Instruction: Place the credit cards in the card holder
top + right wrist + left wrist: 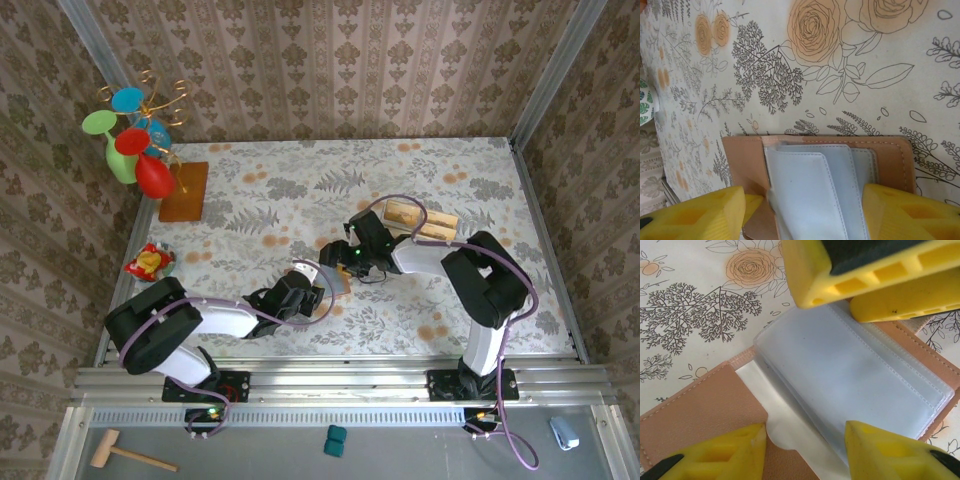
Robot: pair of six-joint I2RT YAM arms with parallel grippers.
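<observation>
Card holder (695, 405) — tan stitched leather — frosted plastic sleeves (850, 375)

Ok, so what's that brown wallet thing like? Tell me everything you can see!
The wallet is flat, tan-brown and leather-looking, with stitching along its edges. It lies open on the flowery table, and clear plastic sleeves, stitched too, fan out from its middle; I see no card in them. The left gripper and right gripper reach over it from opposite sides, yellow fingers apart with the sleeves between them; whether they press on it, I cannot tell.
</observation>
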